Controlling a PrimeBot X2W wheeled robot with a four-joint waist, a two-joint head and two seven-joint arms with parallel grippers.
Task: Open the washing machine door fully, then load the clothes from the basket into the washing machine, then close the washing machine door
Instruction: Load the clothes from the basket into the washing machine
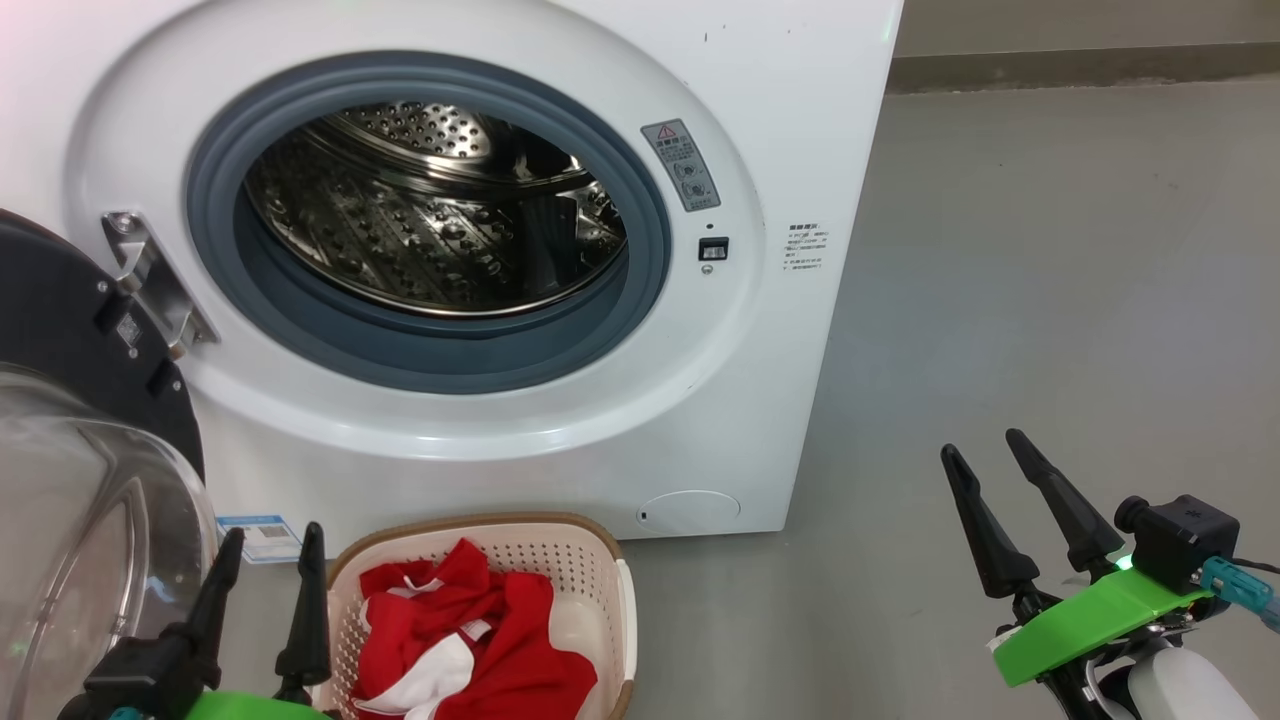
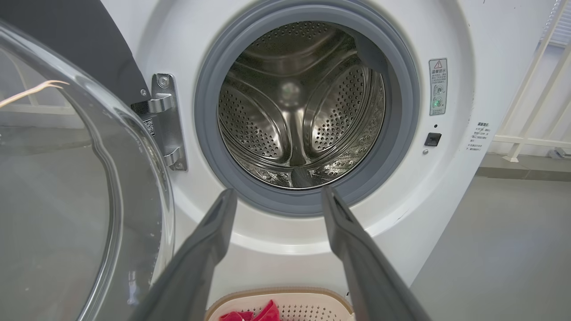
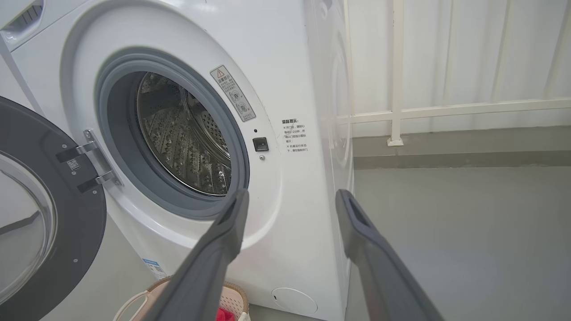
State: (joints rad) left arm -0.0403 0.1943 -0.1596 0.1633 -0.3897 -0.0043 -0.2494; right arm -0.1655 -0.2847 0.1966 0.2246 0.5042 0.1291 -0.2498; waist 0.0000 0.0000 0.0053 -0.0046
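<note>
The white washing machine (image 1: 760, 120) stands with its steel drum (image 1: 430, 210) exposed. Its door (image 1: 60, 330) is swung wide to the left, black rim and clear glass bowl (image 2: 53, 187) toward me. On the floor in front sits the cream basket (image 1: 585, 570) holding the red and white clothes (image 1: 470, 630). My left gripper (image 1: 270, 535) is open and empty, just left of the basket and below the door. To the right of the machine, over bare floor, my right gripper (image 1: 985, 445) is open and empty too.
Grey floor (image 1: 1050, 300) stretches to the right of the machine. A white railing (image 3: 397, 111) and a low kerb run along the back wall. A blue label sticker (image 1: 258, 535) and a round lower cap (image 1: 688, 510) mark the washer's front.
</note>
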